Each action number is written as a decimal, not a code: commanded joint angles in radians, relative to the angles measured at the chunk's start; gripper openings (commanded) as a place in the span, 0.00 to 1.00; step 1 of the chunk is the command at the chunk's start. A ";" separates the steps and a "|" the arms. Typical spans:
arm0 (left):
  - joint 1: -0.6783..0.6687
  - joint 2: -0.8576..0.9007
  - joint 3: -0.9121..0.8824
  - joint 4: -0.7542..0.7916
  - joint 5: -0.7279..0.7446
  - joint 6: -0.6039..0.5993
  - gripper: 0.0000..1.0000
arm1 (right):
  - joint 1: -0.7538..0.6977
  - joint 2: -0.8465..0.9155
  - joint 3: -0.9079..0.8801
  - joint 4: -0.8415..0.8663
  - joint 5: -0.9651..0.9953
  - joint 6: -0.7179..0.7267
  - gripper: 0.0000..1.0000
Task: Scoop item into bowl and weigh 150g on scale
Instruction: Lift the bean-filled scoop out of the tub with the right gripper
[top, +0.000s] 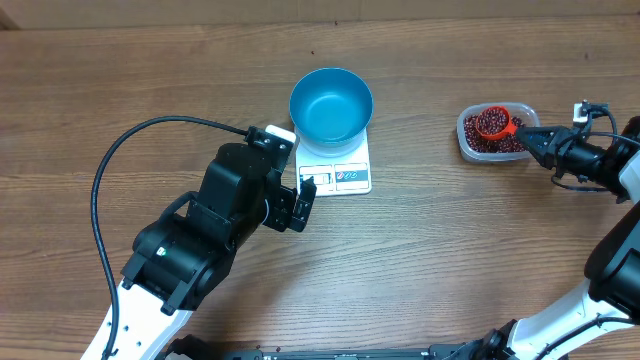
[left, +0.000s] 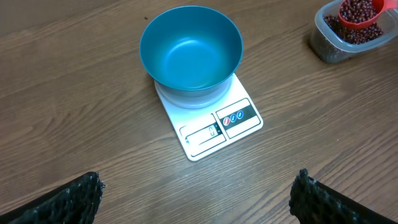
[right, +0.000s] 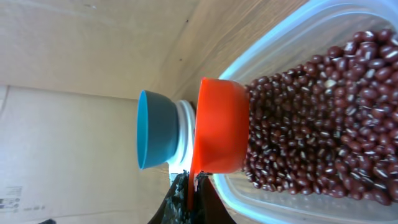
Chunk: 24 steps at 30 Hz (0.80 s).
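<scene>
One heaped red-orange scoop (right: 221, 124) of glossy red-brown beans (top: 491, 123), pinched by the right gripper (top: 528, 137) over the clear tub (top: 466, 143) (left gripper (top: 306, 200) gaping), has yet to reach the empty round blue bowl (top: 331, 103) on the white scale (top: 350, 177).

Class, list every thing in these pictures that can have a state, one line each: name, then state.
bowl, empty, upright on the scale
scale, carrying the bowl; display too small to read
tub, lidless, partly filled with beans
scoop, filled with beans, held at the tub
left gripper, open, empty, hanging short of the scale
right gripper, shut on the scoop handle
</scene>
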 joint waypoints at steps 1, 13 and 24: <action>0.005 0.003 0.013 0.003 -0.013 -0.002 0.99 | -0.008 -0.001 0.008 0.007 -0.087 -0.001 0.04; 0.005 0.003 0.013 0.003 -0.013 -0.002 1.00 | -0.005 -0.001 0.008 -0.002 -0.262 0.004 0.04; 0.005 0.003 0.013 0.003 -0.013 -0.002 0.99 | 0.033 -0.001 0.008 -0.005 -0.330 0.083 0.04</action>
